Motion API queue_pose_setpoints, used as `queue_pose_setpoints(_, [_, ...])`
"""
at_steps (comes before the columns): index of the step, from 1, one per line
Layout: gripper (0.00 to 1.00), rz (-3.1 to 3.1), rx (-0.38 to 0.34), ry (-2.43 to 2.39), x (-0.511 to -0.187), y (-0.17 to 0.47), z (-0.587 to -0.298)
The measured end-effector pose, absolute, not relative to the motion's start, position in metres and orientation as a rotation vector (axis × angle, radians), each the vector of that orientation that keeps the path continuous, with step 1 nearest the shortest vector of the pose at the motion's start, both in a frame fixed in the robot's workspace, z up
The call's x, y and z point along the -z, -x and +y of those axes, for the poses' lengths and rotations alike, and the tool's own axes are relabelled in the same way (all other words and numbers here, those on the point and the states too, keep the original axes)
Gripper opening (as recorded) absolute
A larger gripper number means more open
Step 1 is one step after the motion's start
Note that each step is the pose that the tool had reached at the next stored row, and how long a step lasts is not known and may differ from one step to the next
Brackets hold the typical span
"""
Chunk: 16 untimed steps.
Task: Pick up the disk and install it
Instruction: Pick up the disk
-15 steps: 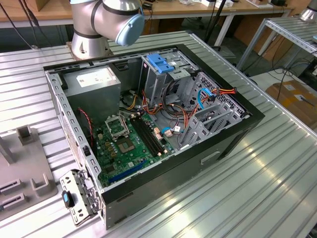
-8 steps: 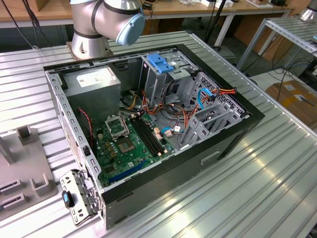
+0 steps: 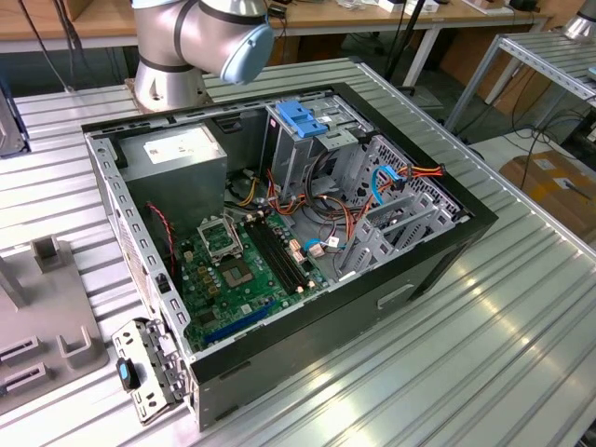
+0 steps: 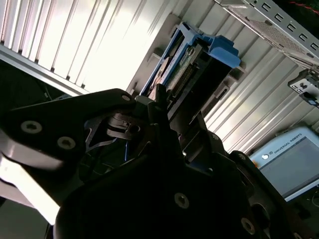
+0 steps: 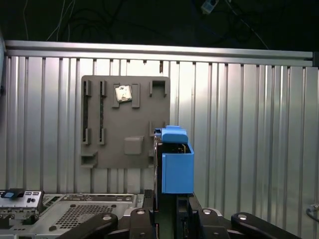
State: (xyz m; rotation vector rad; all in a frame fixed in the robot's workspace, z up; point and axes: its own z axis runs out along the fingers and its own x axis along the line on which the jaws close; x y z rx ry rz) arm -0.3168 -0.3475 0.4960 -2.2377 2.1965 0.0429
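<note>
The disk (image 5: 177,164) is a drive in a bright blue carrier, seen end-on in the first wrist view in front of the ribbed table. It reaches out from between my gripper's (image 5: 172,201) dark fingers, which are shut on its two sides. In the second wrist view the disk (image 4: 199,59) shows its connector edge and blue rails, just beyond my gripper (image 4: 179,124). A grey fixture plate (image 5: 124,124) with slots lies behind the disk. I cannot tell whether the disk touches the plate. In the exterior view the open computer case (image 3: 447,251) lies on the table.
Inside the case are a green motherboard (image 3: 242,279), a grey power supply (image 3: 177,154), a drive cage with a blue latch (image 3: 300,116) and loose cables (image 3: 326,233). The arm's base (image 3: 200,37) stands behind the case. The fixture plate (image 3: 47,317) lies at the exterior view's left.
</note>
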Motion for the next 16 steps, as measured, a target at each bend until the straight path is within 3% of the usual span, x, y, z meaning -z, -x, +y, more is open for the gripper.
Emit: queue_pose_setpoints(16, [0.35, 2.196, -0.043, 2.238, -0.496, 0.263, -0.347])
